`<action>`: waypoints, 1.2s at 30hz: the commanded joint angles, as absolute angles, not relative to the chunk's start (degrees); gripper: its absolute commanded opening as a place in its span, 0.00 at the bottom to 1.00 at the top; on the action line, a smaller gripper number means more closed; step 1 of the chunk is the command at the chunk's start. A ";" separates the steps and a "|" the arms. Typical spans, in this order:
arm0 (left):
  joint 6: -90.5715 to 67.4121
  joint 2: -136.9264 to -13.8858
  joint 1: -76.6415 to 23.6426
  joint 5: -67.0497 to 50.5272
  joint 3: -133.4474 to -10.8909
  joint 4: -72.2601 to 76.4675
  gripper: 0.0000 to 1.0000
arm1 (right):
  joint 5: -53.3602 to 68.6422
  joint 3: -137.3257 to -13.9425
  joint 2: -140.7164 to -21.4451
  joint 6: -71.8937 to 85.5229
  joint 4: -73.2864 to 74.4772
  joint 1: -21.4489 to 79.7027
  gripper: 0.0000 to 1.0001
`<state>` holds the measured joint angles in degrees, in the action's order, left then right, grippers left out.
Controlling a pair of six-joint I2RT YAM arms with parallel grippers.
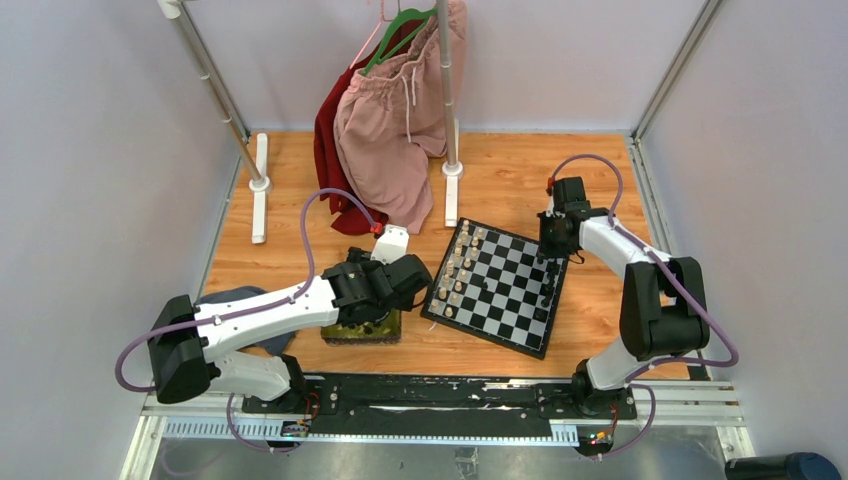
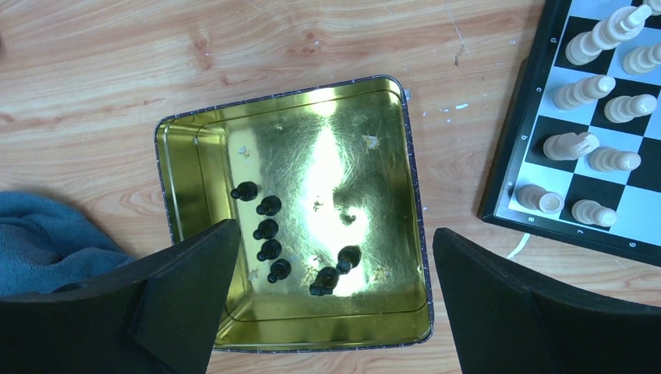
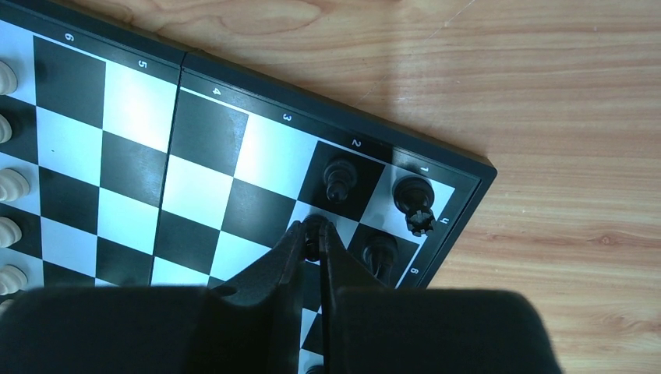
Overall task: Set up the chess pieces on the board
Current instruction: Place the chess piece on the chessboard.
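Wood-grain table [image 1: 520, 185] carries the board [image 1: 508, 292], laid askew with one corner toward the arms. The only writing that reads is on its dark border. In the right wrist view the numerals 6, 5, 4, 3, 2, 1 run along one edge. The marks on the adjoining edge and the small characters in the left wrist view are too unclear to read. Past that numbered corner lies bare wood, open on two sides. The right gripper [image 3: 315, 234] has its jaws almost together, pinching a black piece [image 3: 312, 224] over the squares near that corner. Whether it touches the board I cannot tell. Other black chess pieces [image 3: 339, 181] crowd the spot: one on the dark square under 2, a taller one on the light square under 1, and a third just beside the fingers. Cream pieces [image 1: 458, 270] line the opposite edge. The left gripper [image 2: 335, 241] hangs with its jaws spread wide and nothing between them. It is above a shiny yellow-green tray [image 2: 183, 171] that sits just beside the board's cream side, with a strip of wood between them. Seven black pieces sit on the tray's floor, five in a line toward one wall and two apart from them. A blue cloth [image 2: 47, 234] lies near the tray's other side. At the far end a rack holds a pink garment [image 1: 395, 130] and a dark red one [image 1: 332, 150]. The rack's white foot [image 1: 451, 200] ends near the board's far corner.
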<state>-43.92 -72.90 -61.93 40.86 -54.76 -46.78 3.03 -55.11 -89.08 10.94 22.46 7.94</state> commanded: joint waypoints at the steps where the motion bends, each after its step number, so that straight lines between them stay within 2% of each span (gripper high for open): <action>1: -44.46 -71.30 -61.46 41.09 -54.35 -46.43 1.00 | 2.38 -54.76 -87.37 11.53 24.78 7.12 0.02; 16: -44.82 -70.70 -61.46 40.78 -53.90 -46.41 1.00 | 2.37 -53.57 -86.44 11.76 25.35 7.10 0.01; 22: -45.07 -69.83 -61.46 40.69 -53.14 -46.41 1.00 | 2.58 -53.87 -86.81 11.58 25.57 7.12 0.25; 24: -45.16 -69.63 -61.46 40.65 -52.93 -46.41 1.00 | 2.55 -53.88 -86.90 11.47 25.50 7.12 0.29; 36: -45.33 -69.18 -61.44 40.61 -52.47 -46.42 1.00 | 1.58 -55.32 -83.25 11.35 26.37 7.55 0.32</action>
<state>-44.49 -70.17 -61.89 40.10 -53.28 -46.76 2.98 -54.65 -87.05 11.18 24.18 7.94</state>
